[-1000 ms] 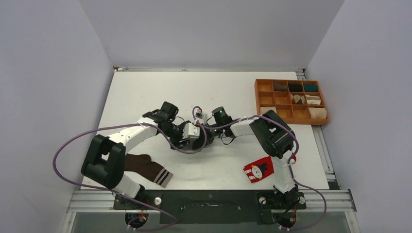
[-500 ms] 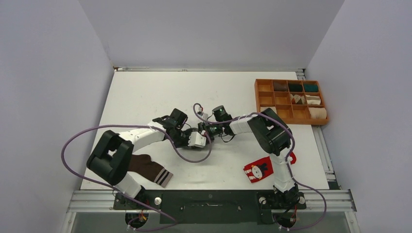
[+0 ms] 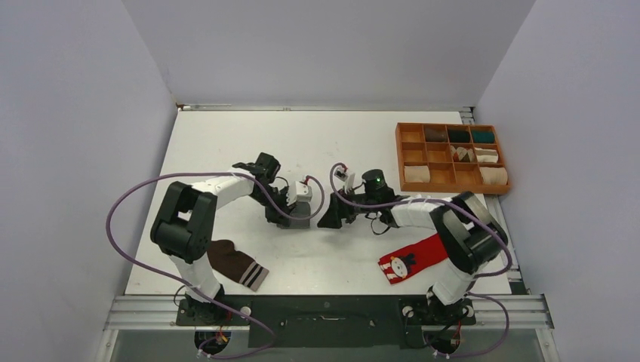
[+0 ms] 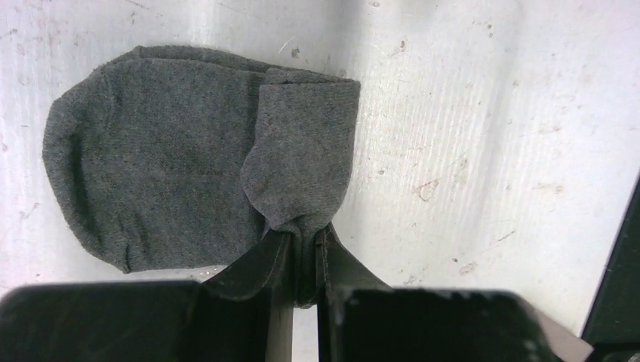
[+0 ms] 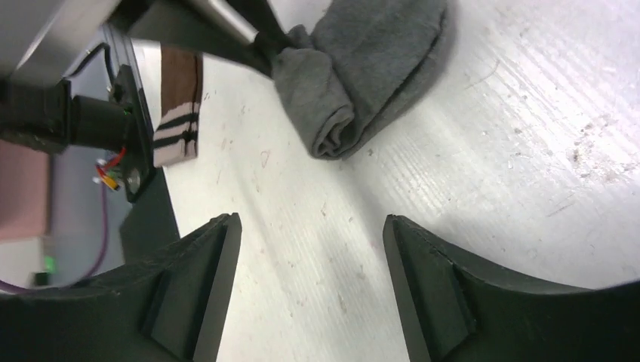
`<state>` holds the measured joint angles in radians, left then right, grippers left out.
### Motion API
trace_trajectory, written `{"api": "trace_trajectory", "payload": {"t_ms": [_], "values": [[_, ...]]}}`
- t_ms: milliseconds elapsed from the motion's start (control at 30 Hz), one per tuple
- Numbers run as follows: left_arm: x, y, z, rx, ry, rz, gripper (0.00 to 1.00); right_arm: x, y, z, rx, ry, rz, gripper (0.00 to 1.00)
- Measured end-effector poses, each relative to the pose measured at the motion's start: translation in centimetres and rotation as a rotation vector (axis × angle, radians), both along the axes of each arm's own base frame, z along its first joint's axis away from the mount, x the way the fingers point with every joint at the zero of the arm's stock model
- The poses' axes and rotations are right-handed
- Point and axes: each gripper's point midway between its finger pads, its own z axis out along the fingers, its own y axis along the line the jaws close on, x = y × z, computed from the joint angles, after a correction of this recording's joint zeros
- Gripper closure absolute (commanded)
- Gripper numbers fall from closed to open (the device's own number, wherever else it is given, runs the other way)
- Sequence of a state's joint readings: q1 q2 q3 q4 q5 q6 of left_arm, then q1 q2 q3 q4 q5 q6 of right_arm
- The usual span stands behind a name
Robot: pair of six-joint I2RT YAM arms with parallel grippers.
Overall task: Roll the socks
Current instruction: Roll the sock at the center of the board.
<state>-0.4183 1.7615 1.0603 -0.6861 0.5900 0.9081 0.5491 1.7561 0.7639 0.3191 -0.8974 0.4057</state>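
Observation:
The grey sock (image 4: 166,151) lies flat at the table's middle (image 3: 296,222), one end folded back over itself (image 4: 302,158). My left gripper (image 4: 306,249) is shut on the tip of that folded end; from above it shows at the sock's left side (image 3: 282,214). My right gripper (image 5: 309,222) stands open a short way to the sock's right (image 3: 327,219), nothing between its fingers, with the grey sock (image 5: 370,68) ahead of it. The brown sock with a striped cuff (image 3: 238,265) lies near the left base. The red sock with a white figure (image 3: 411,259) lies near the right base.
A wooden compartment tray (image 3: 413,154) sits at the back right, holding several rolled bundles in beige, cream, teal and dark colours. The purple cables of both arms loop over the table. Grey walls close in the left, right and far sides.
My right gripper opened, let go of the grey sock and drew back to the right. My left gripper shut on the sock's folded end and moved down a little.

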Motion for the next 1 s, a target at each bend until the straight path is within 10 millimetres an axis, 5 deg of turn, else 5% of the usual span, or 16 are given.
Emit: {"api": "trace_trajectory", "payload": {"t_ms": [200,333,433,633,833,933,1000], "values": [[0.1,-0.1,-0.1,-0.057,0.151,0.050,1.00,-2.0,0.0,2.1,-0.022,-0.476,0.093,0.12],[0.1,-0.2,-0.1,-0.083,0.260,0.080,1.00,-5.0,3.1,3.0,-0.038,-0.898,0.305,0.14],[-0.1,-0.3,-0.1,-0.097,0.326,0.094,1.00,-3.6,4.8,2.4,-0.096,-1.037,0.375,0.17],[-1.1,-0.4,0.0,-0.099,0.416,0.106,1.00,-0.2,7.1,-0.8,-0.217,-1.138,0.473,0.36],[-1.8,-0.3,0.0,-0.090,0.468,0.110,0.98,0.2,7.6,-3.2,-0.281,-1.145,0.549,0.79],[-2.0,-0.2,0.1,-0.088,0.471,0.107,0.66,0.1,7.6,-3.5,-0.295,-1.123,0.548,0.89],[-2.0,-0.2,0.2,-0.094,0.474,0.108,0.56,0.1,7.6,-3.4,-0.303,-1.089,0.531,0.91]]}}
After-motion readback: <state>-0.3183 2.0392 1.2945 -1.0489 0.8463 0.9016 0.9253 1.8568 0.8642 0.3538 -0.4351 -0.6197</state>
